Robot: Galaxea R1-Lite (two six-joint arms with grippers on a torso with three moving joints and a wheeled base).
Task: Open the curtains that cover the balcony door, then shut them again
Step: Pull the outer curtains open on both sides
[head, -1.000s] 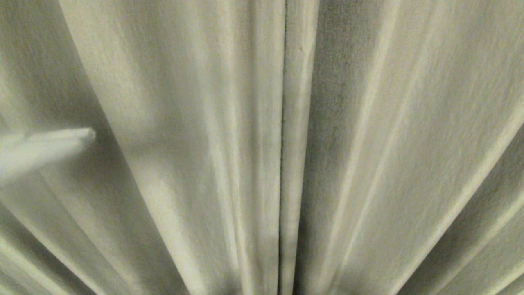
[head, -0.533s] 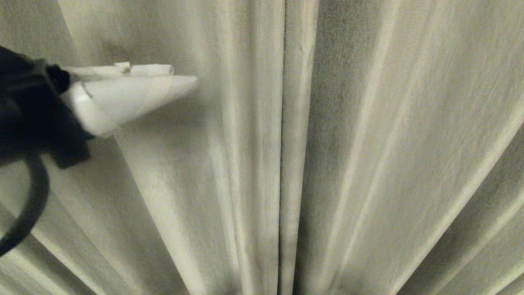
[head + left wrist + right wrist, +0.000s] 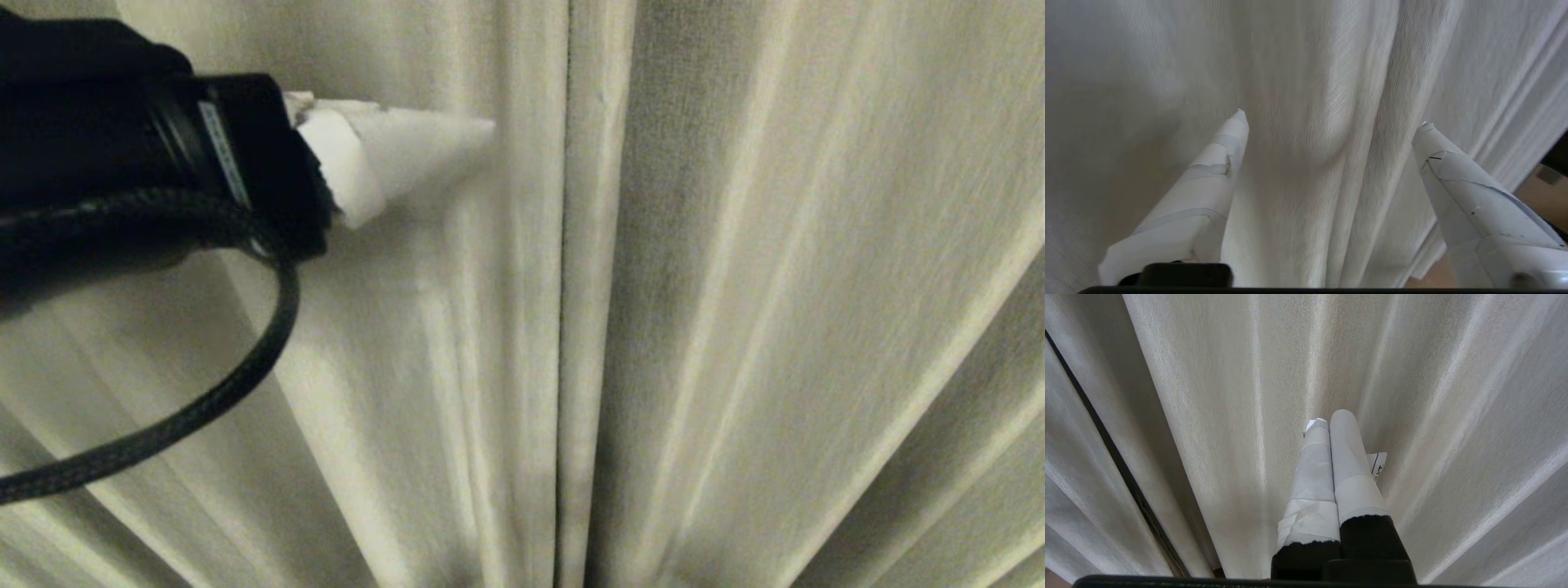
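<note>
Woven pleated curtains (image 3: 735, 286); left pincer (image 3: 1331, 118) spread, tape-wrapped fingers (image 3: 1224, 147)

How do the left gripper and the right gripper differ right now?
The left gripper has its fingers spread wide with a curtain fold between them; the right gripper has its fingers pressed together, holding nothing. In the head view the left gripper reaches toward the curtains' centre seam; the right gripper is out of that view. Both have white taped fingers.

curtains (image 3: 735, 327) matt woven cloth, seemingly coarse
</note>
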